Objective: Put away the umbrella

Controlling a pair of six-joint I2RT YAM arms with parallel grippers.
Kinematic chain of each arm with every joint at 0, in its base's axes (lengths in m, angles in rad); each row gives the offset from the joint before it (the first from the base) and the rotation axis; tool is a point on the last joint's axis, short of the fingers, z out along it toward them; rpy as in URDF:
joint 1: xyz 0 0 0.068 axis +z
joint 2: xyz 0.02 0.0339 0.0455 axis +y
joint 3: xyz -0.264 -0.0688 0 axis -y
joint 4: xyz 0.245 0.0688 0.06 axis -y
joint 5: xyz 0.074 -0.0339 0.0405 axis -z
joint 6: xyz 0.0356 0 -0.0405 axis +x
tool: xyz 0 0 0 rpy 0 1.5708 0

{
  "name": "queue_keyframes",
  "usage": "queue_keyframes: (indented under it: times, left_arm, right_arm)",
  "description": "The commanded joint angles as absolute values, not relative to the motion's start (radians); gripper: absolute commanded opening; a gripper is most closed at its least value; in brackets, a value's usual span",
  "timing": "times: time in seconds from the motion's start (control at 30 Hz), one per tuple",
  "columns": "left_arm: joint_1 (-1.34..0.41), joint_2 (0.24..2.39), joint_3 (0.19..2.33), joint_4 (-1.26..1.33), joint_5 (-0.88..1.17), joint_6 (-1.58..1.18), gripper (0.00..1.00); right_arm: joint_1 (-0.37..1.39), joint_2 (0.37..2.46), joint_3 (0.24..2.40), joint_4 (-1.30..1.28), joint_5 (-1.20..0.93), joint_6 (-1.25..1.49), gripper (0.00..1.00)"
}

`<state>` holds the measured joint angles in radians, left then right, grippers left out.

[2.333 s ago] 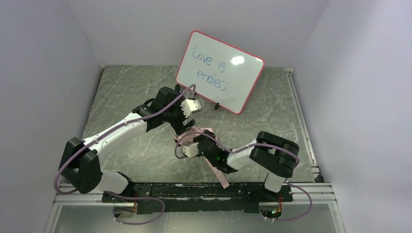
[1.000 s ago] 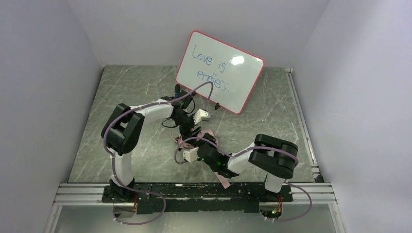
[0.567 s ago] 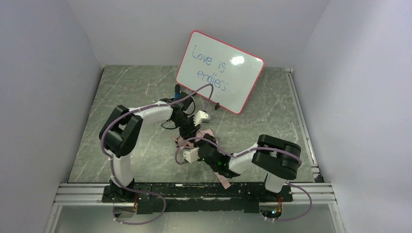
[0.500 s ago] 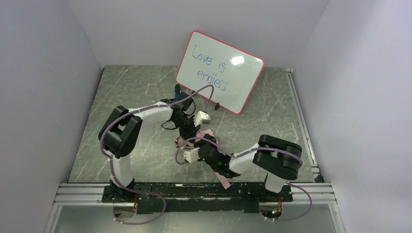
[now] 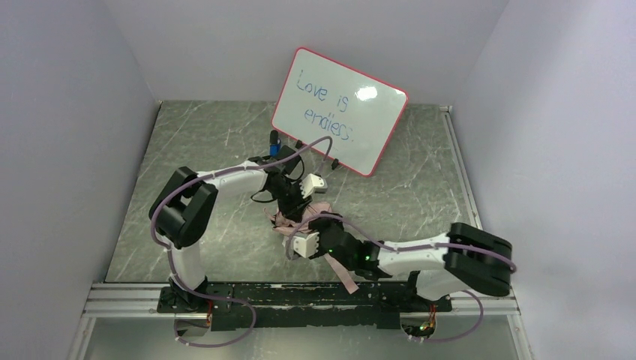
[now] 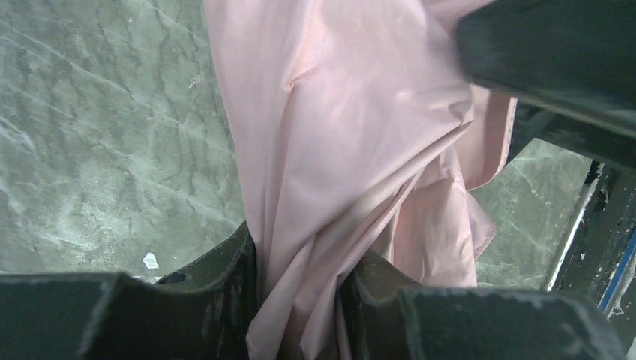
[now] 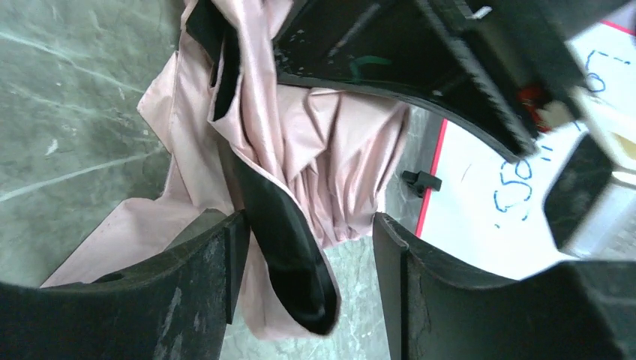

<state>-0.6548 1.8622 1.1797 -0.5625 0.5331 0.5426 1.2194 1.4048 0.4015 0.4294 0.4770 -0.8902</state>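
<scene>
Looking down from the top view, the left gripper (image 5: 289,207) and right gripper (image 5: 318,227) meet over the umbrella (image 5: 283,223). It is a crumpled pale pink heap on the table (image 5: 210,142), directly under both sets of jaws. A pink strip trails out behind the right jaws, and the red-framed whiteboard (image 5: 339,111) stands beyond the left jaws.

In the left wrist view, the fingers (image 6: 217,300) sit close together, clamped on a fold of pink fabric that fans out ahead of them.

In the right wrist view, the jaws stand apart. Bunched fabric and a black strap (image 7: 277,225) lie in the gap and just ahead, the strap close against one finger.
</scene>
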Motion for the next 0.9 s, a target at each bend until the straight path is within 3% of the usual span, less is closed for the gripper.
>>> queue_keyframes:
  times: [0.0, 0.3, 0.6, 0.73, 0.87]
  left_arm:
    - [-0.661, 1.898, 1.131, -0.522, 0.337, 0.544, 0.05]
    - [-0.693, 1.86, 1.098, -0.436, 0.222, 0.523, 0.05]
    - [-0.777, 1.769, 0.995, -0.312, 0.08, 0.5, 0.05]
    - [-0.816, 1.748, 0.947, -0.266, 0.01, 0.471, 0.05]
    - [-0.849, 1.748, 0.917, -0.235, -0.064, 0.457, 0.05]
  right_arm:
    - [1.235, 1.251, 0.373, 0.35, 0.422, -0.789, 0.65]
    - [1.243, 0.833, 0.307, 0.366, 0.436, -0.366, 0.64]
    - [1.228, 0.607, 0.368, 0.174, 0.762, 0.077, 0.6]
    - [1.117, 0.602, 0.412, 0.057, 0.785, 0.217, 0.61]
    - [0.868, 0.634, 0.443, -0.024, 0.606, 0.315, 0.61]
